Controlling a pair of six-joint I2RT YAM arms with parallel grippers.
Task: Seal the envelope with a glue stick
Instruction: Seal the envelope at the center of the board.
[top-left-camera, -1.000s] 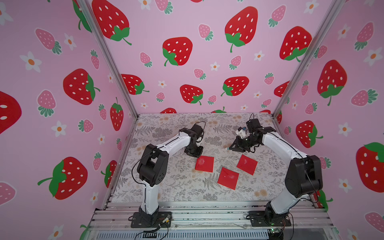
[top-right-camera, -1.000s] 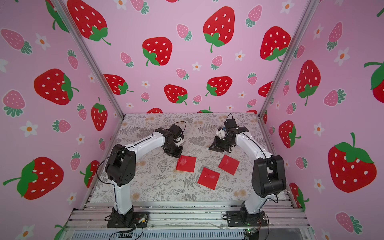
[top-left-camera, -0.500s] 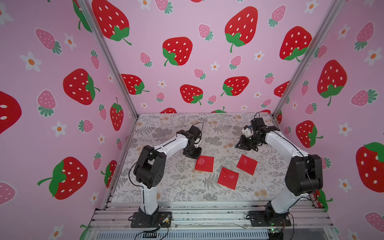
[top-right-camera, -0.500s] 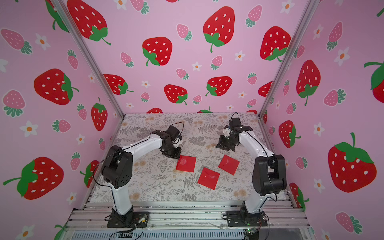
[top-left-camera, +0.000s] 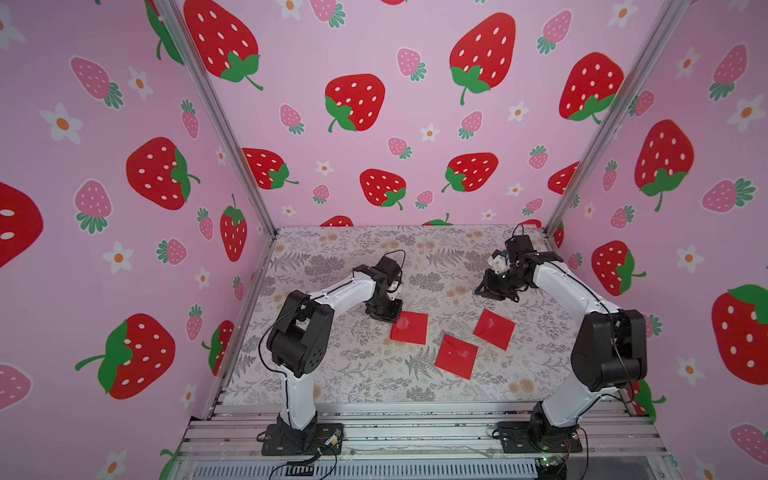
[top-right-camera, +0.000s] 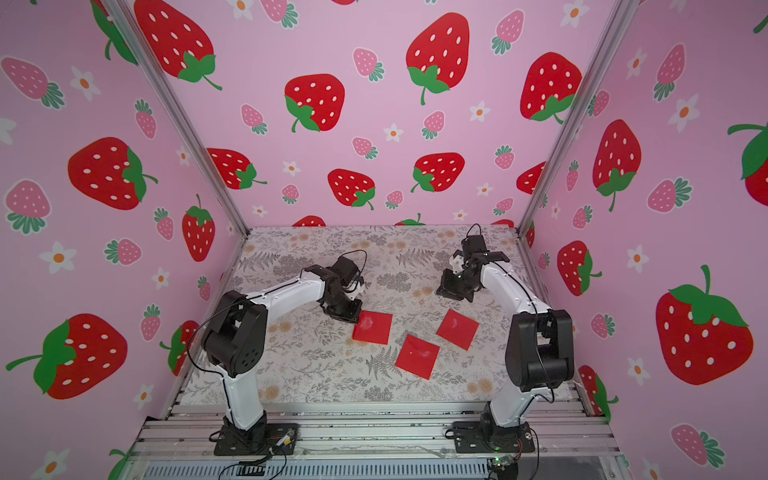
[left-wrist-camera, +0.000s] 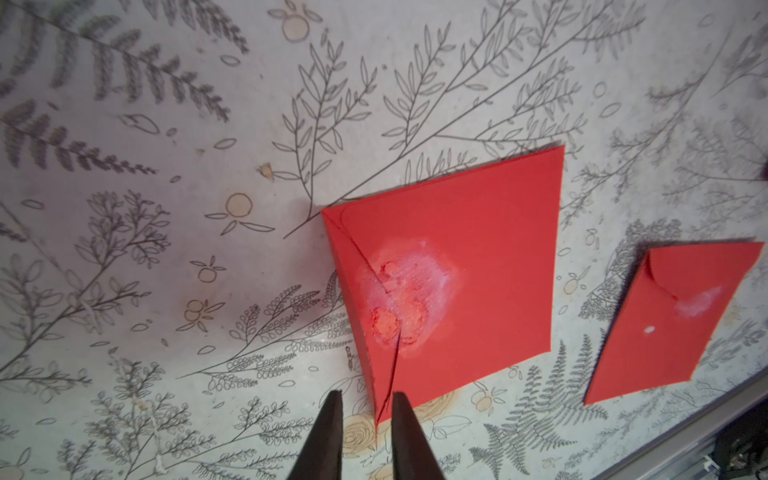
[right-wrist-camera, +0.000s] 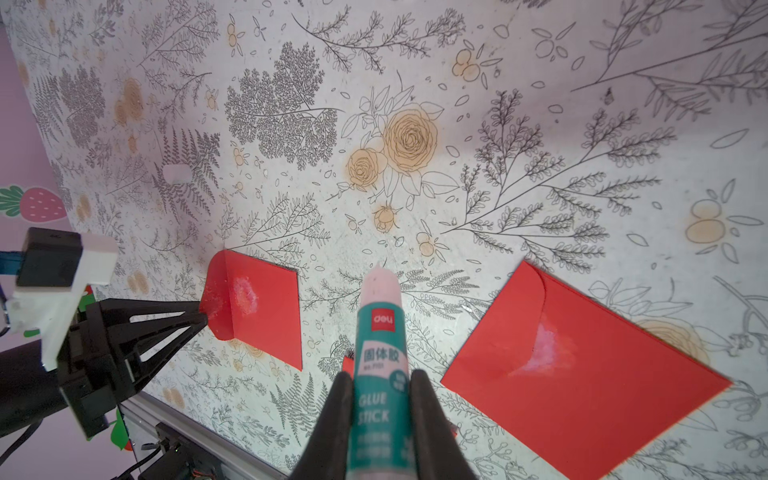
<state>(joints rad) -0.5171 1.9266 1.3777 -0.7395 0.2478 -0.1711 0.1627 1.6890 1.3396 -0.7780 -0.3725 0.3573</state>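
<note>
Three red envelopes lie on the floral table. The left envelope (top-left-camera: 409, 328) (left-wrist-camera: 457, 270) has a white glue smear (left-wrist-camera: 409, 299), and its flap (right-wrist-camera: 216, 299) stands partly raised. My left gripper (top-left-camera: 392, 318) (left-wrist-camera: 365, 399) is at that envelope's corner, open by a narrow gap, with the flap's thin edge between its fingers. My right gripper (top-left-camera: 484, 289) (right-wrist-camera: 380, 378) hangs above the table behind the right envelope (top-left-camera: 494, 329). It is shut on the glue stick (right-wrist-camera: 378, 332), whose bare pinkish tip points towards the table.
The middle envelope (top-left-camera: 456, 356) and the right envelope (right-wrist-camera: 582, 382) lie flat, each with a pale glue mark. Pink strawberry walls close in the table on three sides. An aluminium rail (top-left-camera: 415, 419) with both arm bases runs along the front edge.
My right gripper has drifted slightly right with the glue stick, away from the envelopes. The left gripper stays at the left envelope's corner.
</note>
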